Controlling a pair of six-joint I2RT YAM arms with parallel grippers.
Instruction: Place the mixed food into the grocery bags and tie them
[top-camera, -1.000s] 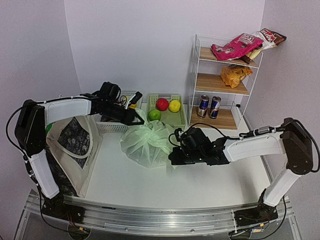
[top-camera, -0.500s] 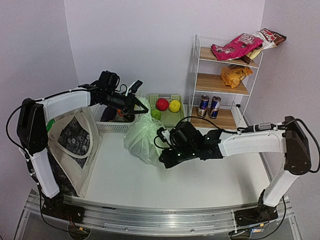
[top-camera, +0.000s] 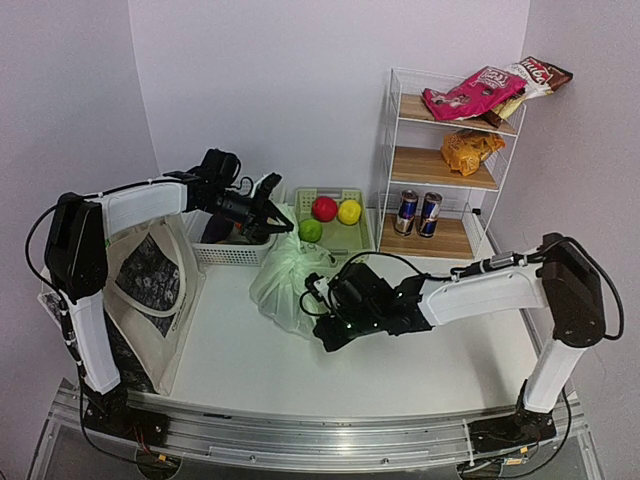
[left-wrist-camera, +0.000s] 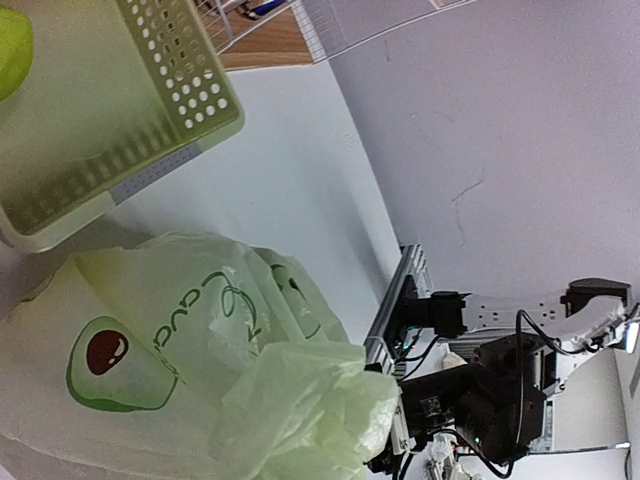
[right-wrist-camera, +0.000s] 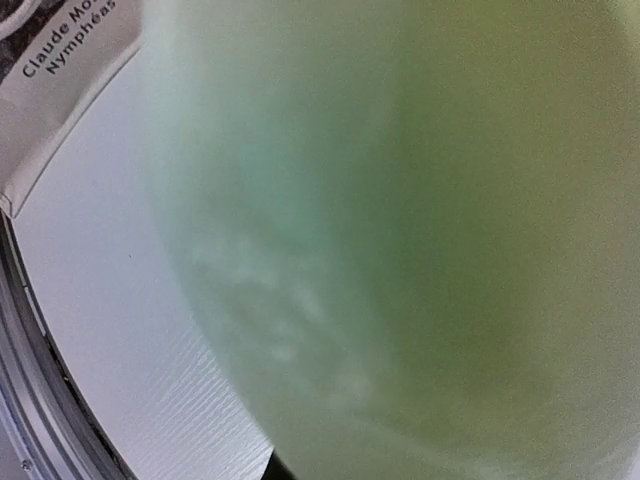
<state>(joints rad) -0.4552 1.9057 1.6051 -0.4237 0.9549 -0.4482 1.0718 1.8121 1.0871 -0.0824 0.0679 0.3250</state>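
The pale-green avocado-print plastic bag (top-camera: 285, 275) sits mid-table, bulging, its top drawn up into a peak. My left gripper (top-camera: 272, 216) is at that peak and looks shut on the bunched top; the left wrist view shows crumpled plastic (left-wrist-camera: 300, 400) running in at the bottom edge, fingers hidden. My right gripper (top-camera: 322, 322) presses against the bag's front right side; the bag (right-wrist-camera: 420, 230) fills the right wrist view as a blur, and its jaws are hidden. The cream tote (top-camera: 150, 280) lies at the left. An orange crisp packet (top-camera: 468, 150) and two cans (top-camera: 417, 212) sit on the shelf.
A wire shelf (top-camera: 392, 150) stands at the back right, with a pink crisp packet (top-camera: 475, 92) on top. A white basket (top-camera: 225, 250) and a green basket (top-camera: 352, 238) holding red, yellow and green fruit stand behind the bag. The tote's corner (right-wrist-camera: 60, 70) is well left of the right wrist.
My right gripper has moved left along the bag's front. My left gripper has lifted the bag's top up and back, and the bag has narrowed.
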